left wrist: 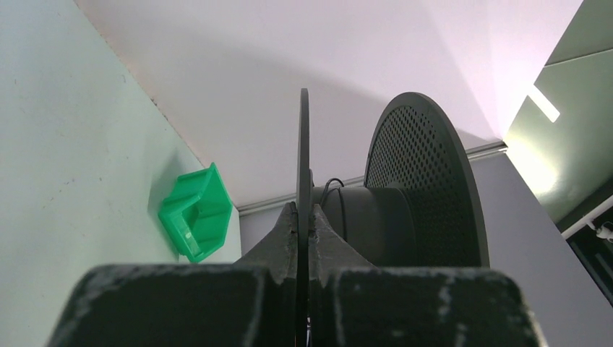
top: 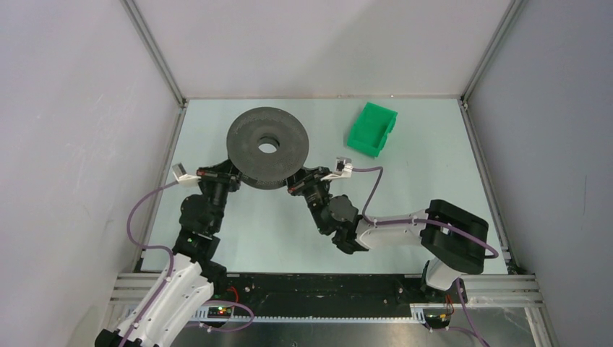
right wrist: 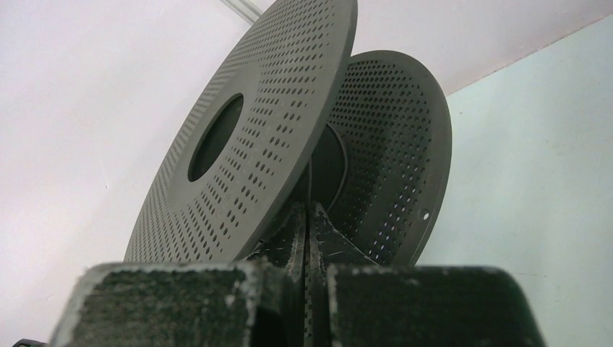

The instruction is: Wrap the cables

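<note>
Cable [left wrist: 326, 186]: only visible in the left wrist view, as 1 thin dark strand arcing off the reel's hub between the 2 flanges. It touches the hub. The amount wound on can't be made out, and the strand can't be picked out in the top or right wrist views.

Reel [top: 267, 147]: black, with perforated flanges and a centre hole facing up at the top camera. It is held up roughly flat with a slight tilt, over the far-middle of the table [top: 434, 181]. Its underside doesn't touch the surface.

Left gripper [top: 233, 173]: clenched on the reel's near-left rim. The left wrist view [left wrist: 303, 220] shows 1 flange edge-on, pinched between both fingers, with the other flange free to its right.

Right gripper [top: 295, 182]: clenched between the flanges at the near-right rim. In the right wrist view [right wrist: 309, 225] the fingers are closed together in the gap between the 2 flanges. The nearer flange fans out up-left and the farther one sits behind it.

Green bin [top: 371, 129]: open-topped, on the table just right of the reel and apart from it. It also shows in the left wrist view [left wrist: 195, 213].
</note>
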Robot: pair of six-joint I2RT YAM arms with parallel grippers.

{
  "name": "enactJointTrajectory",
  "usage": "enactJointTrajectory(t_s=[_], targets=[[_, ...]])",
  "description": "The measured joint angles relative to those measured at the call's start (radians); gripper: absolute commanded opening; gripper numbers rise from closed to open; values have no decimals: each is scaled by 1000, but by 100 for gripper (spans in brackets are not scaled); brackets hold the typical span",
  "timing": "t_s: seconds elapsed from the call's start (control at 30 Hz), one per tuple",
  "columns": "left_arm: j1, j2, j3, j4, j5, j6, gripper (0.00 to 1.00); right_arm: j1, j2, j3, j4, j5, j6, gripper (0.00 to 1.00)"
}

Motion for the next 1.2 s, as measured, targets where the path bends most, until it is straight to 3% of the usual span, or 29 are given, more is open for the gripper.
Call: enactJointTrajectory(t_s=[0.6,0.77,1.2], targets=[[2,6,0,-6,-72,-23,0,6,105,74,56,0,53,0],[2,2,-6,-6,-72,-30,0,9,105,73,52,0,76,9],[0,-11,-32,-11,-63,-41,0,4,65,-2,45,0,94,15]])
